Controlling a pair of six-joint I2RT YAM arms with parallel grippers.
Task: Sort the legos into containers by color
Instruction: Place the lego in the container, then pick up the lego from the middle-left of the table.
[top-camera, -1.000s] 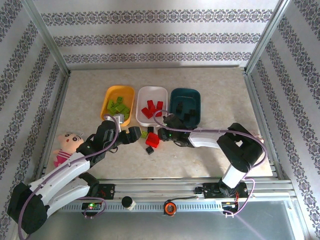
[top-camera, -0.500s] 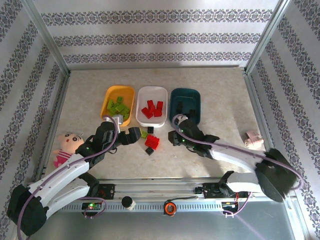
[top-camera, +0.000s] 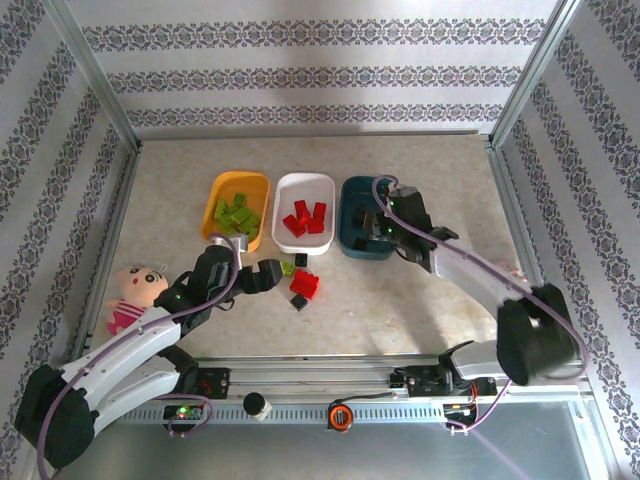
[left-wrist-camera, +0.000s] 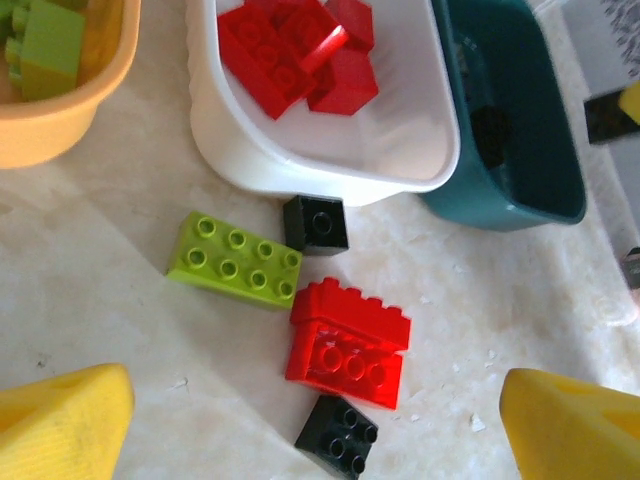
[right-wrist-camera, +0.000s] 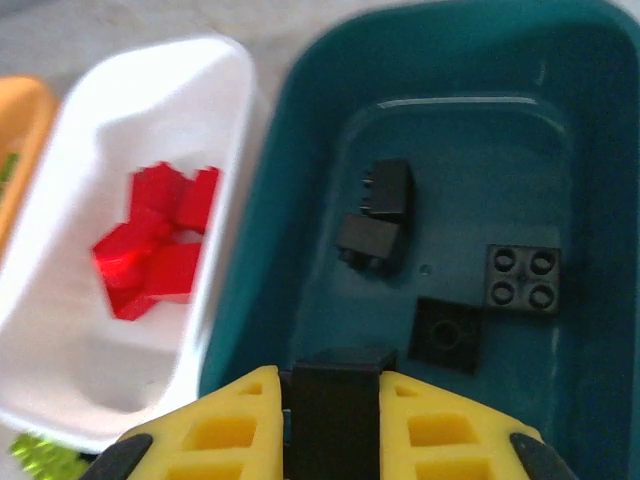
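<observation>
Right gripper (right-wrist-camera: 335, 425) pinched a small black plastic studded brick (right-wrist-camera: 335, 395) between its yellow fingers, over the near end of the dark teal plastic tray (right-wrist-camera: 270, 260), where other black bricks (right-wrist-camera: 520, 275) lay. The right arm reached far forward, elbow bent. Left gripper (left-wrist-camera: 320, 430) was spread wide, low over loose bricks on the table (left-wrist-camera: 100, 320): lime green brick (left-wrist-camera: 235, 260), red brick (left-wrist-camera: 348, 345) and two black ones, just beside the white plastic tray (left-wrist-camera: 300, 185) holding red bricks. The left arm stretched diagonally forward.
</observation>
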